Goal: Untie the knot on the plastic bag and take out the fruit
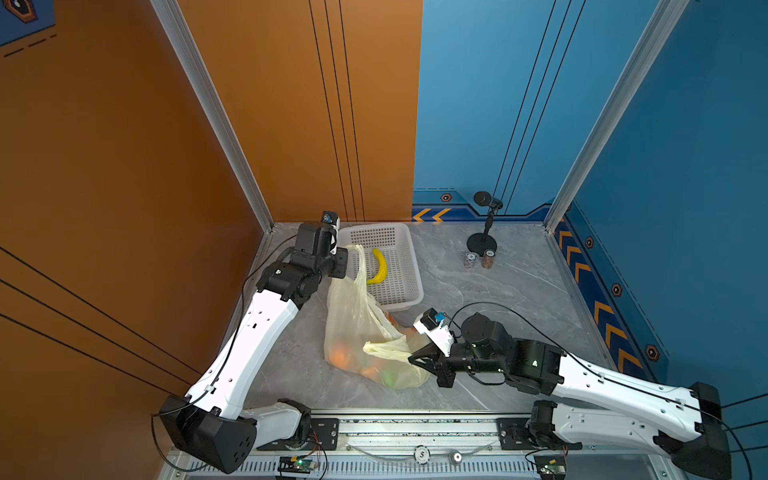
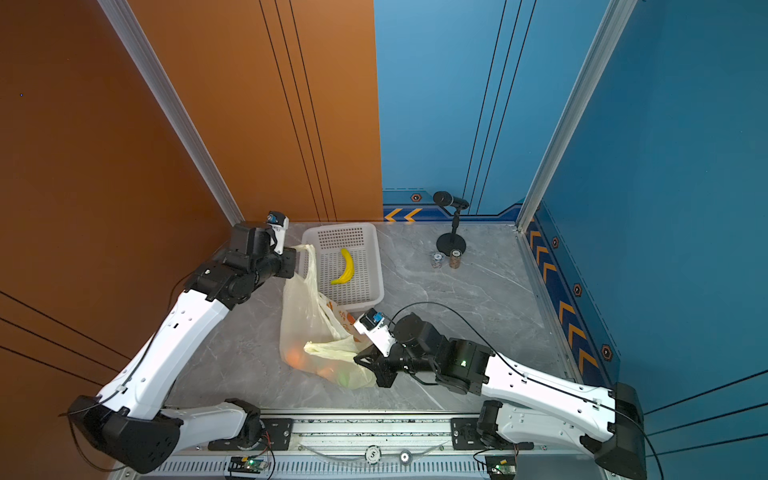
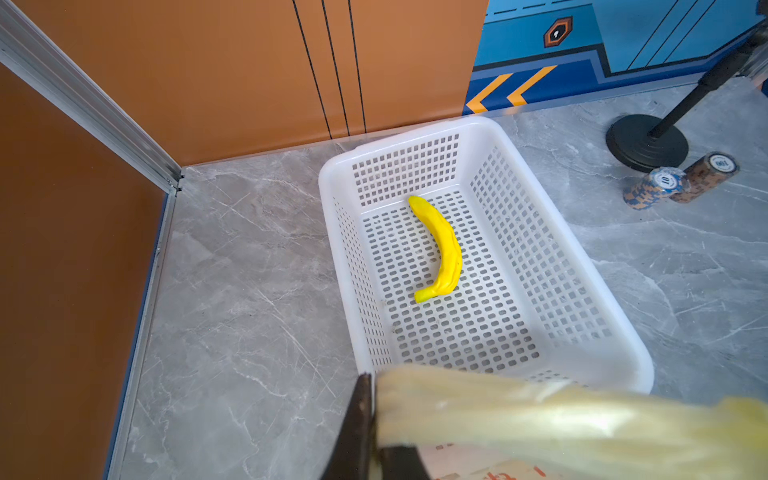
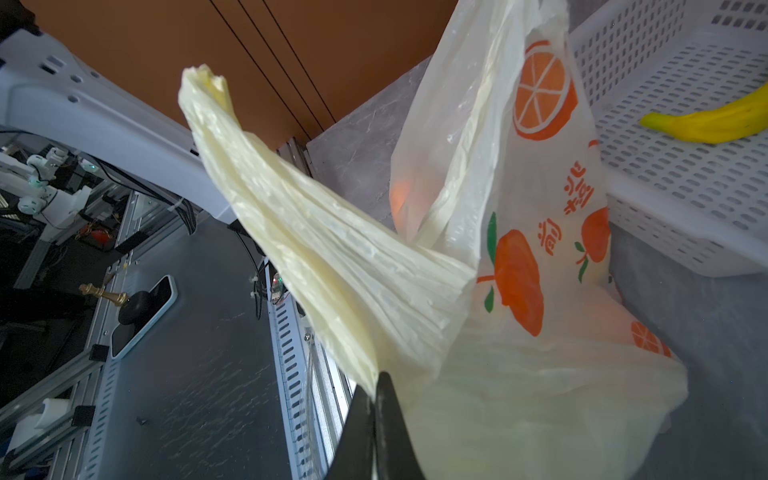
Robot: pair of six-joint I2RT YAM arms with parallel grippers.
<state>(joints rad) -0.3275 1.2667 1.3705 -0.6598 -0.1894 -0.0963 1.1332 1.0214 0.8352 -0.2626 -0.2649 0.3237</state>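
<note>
Left gripper (image 3: 373,399): we see it pinched on a plastic bag (image 1: 353,324) handle — beside the basket (image 1: 409,257);
Right gripper (image 4: 376,388): clamped on another handle

Slim black pointed fingers (image 4: 357,440) on left hand (image 1: 345,254) and right hand (image 1: 411,358). Behind each, long white tapered shells (image 1: 249,345) joined by blocky black housings (image 1: 291,278). Thin black cables (image 1: 490,305) clipped along. Above each wrist, white camera block (image 1: 434,328) with blue plug; behind the right hand, small green light (image 1: 533,363).

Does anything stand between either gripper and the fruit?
Yes: the thin translucent pale-yellow plastic bag encloses the orange and green fruit; the left gripper and right gripper are both shut on it.
</note>
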